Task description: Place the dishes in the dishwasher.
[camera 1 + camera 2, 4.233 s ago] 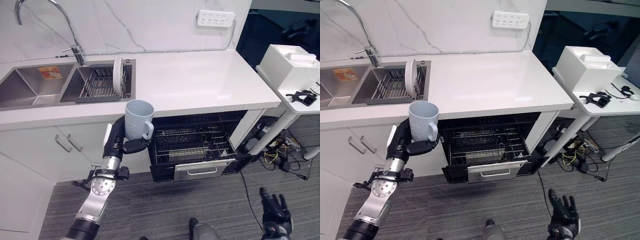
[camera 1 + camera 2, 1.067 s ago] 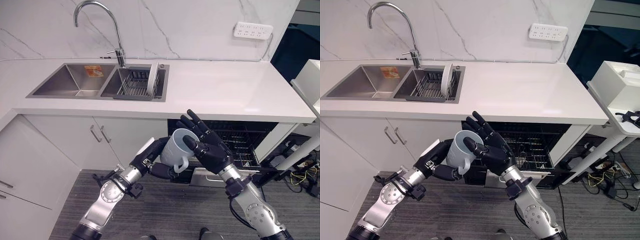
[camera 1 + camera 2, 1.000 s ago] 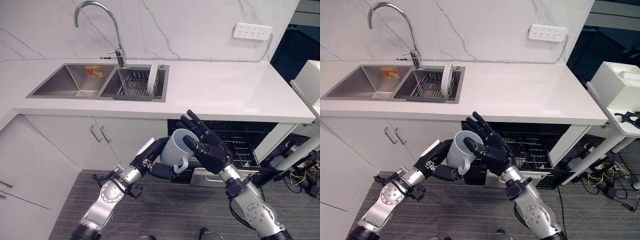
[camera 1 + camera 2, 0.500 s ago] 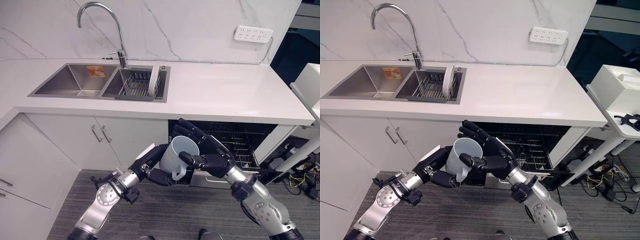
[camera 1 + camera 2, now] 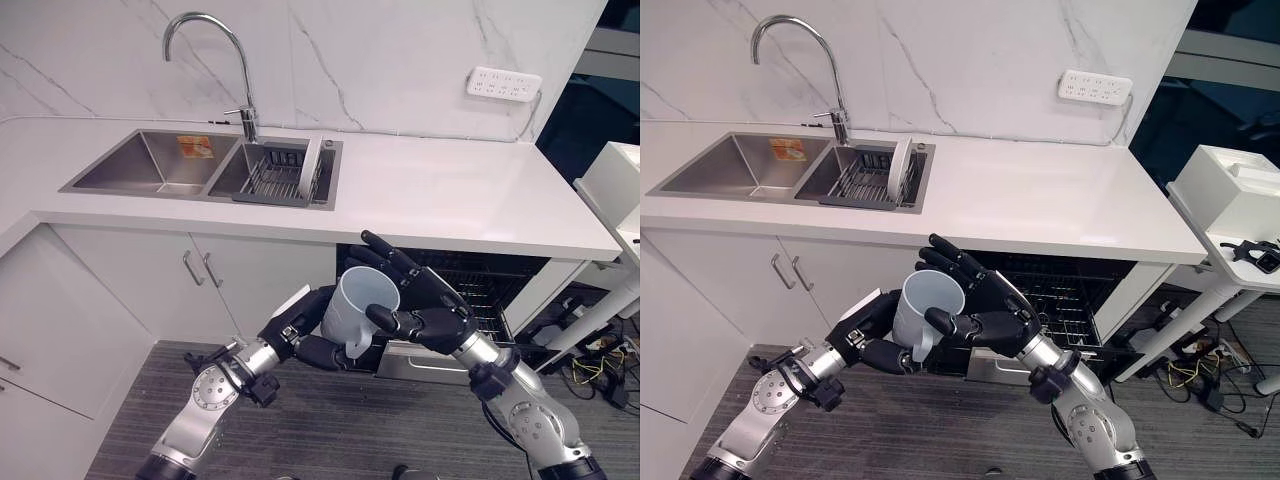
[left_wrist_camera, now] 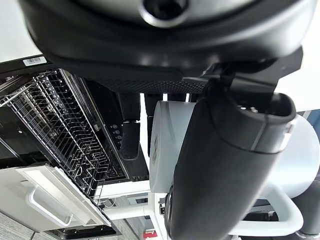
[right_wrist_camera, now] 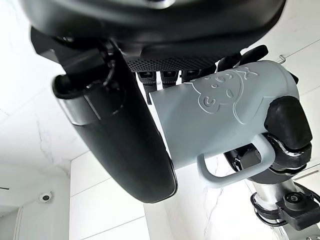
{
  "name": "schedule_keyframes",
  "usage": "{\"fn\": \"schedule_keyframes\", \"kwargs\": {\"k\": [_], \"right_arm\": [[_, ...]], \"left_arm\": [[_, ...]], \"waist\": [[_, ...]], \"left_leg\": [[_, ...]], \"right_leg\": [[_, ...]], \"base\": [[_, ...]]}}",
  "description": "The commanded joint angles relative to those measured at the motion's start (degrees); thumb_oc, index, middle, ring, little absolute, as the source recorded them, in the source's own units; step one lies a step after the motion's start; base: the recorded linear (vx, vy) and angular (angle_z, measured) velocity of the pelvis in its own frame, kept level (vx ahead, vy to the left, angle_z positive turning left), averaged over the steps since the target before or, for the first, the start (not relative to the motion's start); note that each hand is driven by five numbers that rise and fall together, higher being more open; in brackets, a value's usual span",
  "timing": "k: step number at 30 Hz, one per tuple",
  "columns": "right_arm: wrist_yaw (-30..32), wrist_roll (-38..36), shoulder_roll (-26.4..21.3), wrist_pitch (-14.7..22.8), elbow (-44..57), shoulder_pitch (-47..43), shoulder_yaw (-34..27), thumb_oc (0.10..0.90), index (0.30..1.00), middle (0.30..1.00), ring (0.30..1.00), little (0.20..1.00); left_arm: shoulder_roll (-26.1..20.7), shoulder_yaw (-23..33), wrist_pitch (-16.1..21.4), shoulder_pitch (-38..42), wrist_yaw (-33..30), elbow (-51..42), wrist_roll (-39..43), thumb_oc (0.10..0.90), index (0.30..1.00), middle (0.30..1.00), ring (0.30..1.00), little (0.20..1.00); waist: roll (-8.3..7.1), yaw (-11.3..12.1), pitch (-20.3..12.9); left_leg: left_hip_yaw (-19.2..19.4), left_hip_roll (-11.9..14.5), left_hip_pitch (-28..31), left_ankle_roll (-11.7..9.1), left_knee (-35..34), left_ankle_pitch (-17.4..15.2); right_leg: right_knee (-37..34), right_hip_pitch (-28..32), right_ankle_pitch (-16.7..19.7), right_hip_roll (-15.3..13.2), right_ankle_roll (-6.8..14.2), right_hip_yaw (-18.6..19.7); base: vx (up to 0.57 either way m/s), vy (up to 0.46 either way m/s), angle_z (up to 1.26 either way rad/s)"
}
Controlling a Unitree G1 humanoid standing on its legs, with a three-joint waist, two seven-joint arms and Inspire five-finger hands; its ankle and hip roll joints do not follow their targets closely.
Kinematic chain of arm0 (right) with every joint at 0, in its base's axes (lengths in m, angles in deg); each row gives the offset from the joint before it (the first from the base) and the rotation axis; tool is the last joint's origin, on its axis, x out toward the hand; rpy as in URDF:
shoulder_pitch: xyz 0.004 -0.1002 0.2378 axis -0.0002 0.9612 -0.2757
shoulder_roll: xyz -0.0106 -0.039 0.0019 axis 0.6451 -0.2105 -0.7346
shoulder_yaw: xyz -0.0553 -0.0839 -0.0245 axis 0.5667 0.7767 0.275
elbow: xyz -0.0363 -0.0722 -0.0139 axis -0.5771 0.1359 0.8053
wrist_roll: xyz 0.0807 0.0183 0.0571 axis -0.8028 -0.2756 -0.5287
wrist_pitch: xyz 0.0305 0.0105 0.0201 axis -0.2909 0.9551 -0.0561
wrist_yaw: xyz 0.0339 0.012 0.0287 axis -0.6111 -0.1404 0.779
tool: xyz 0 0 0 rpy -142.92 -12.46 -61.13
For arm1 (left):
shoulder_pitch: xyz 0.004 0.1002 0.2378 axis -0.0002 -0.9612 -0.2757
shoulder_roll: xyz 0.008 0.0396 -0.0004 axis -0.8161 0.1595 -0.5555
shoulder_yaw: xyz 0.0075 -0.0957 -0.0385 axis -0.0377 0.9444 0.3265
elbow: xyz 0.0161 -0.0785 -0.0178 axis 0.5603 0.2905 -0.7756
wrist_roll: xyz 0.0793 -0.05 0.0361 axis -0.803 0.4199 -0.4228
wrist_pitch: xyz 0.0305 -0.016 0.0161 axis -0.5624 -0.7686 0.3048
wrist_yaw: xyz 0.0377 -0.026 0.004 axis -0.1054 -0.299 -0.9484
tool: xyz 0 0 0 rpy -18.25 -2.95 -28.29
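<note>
Mug (image 5: 924, 306) stays gripped by left hand (image 5: 868, 335); right hand (image 5: 995, 311) now open beside it.

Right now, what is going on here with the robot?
The robot holds a pale grey mug in its left hand, in the air in front of the open dishwasher. The left hand is curled round it from one side; the right hand is open on the other, thumb across its front. A white plate stands in the sink rack.

faucet (image 5: 248, 120) behind sink (image 5: 150, 172) | power strip (image 5: 503, 82) on wall | cabinet doors (image 5: 130, 290) below countertop (image 5: 450, 190) | white box (image 5: 1232, 185) far right
</note>
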Motion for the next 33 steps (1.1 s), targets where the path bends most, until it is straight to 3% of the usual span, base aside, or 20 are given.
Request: {"fn": "schedule_keyframes", "kwargs": {"k": [1, 14, 21, 29, 33], "right_arm": [[-12.11, -5.85, 1.72, -0.02, 4.88, -4.10, 3.16, 0.800, 0.900, 0.900, 0.900, 0.900], [-17.28, -1.81, 0.59, -2.82, 1.69, -4.23, 2.06, 0.800, 0.900, 0.900, 0.900, 0.900], [-19.07, 4.07, -2.93, -0.48, 1.25, -5.11, 3.07, 0.800, 0.900, 0.900, 0.900, 0.900], [-14.27, 13.55, -7.89, 3.07, 2.84, -6.63, 2.86, 0.800, 0.900, 0.900, 0.900, 0.900], [-13.43, 14.35, -9.34, 3.58, 3.75, -7.02, 2.93, 0.800, 0.900, 0.900, 0.900, 0.900]], "left_arm": [[3.96, 3.82, 3.28, 9.41, -1.50, -3.89, 5.09, 0.400, 0.300, 0.300, 0.300, 0.300], [4.05, 3.83, 1.32, 10.10, 2.03, -4.52, 6.72, 0.400, 0.300, 0.300, 0.300, 0.300], [3.09, 2.35, 0.42, 10.53, 4.07, -5.20, 7.67, 0.400, 0.300, 0.300, 0.300, 0.300], [1.34, 1.42, -0.52, 10.74, 4.68, -6.08, 9.06, 0.400, 0.300, 0.300, 0.300, 0.300], [1.10, 0.92, -0.32, 10.91, 4.52, -5.78, 9.19, 0.400, 0.300, 0.300, 0.300, 0.300]], "waist": [[0.93, 0.16, -0.24], [0.63, 0.52, -0.46], [0.46, 0.64, -0.15], [0.52, 0.22, 0.00], [0.48, -0.02, -0.01]], "left_leg": [[-8.75, 0.64, 2.88, -1.82, -2.67, -3.26], [-9.26, 0.64, 2.69, -1.96, -2.67, -3.26], [-9.78, 0.43, 2.57, -1.90, -2.67, -3.22], [-9.66, 0.32, 2.54, -1.78, -2.67, -3.20], [-9.48, 0.41, 2.54, -1.77, -2.67, -3.17]], "right_leg": [[3.44, 3.61, -7.99, -0.50, 3.75, -1.62], [3.44, 3.74, -8.10, -0.55, 3.77, -2.18], [3.44, 3.71, -7.92, -0.63, 3.76, -2.25], [3.44, 3.46, -7.56, -0.76, 3.84, -1.79], [3.44, 3.34, -7.48, -0.65, 3.83, -1.53]], "base": [[0.00, 0.000, 0.00], [0.00, 0.000, 0.00], [0.00, 0.000, 0.00], [0.00, -0.001, 0.02], [0.00, 0.000, 0.00]]}}
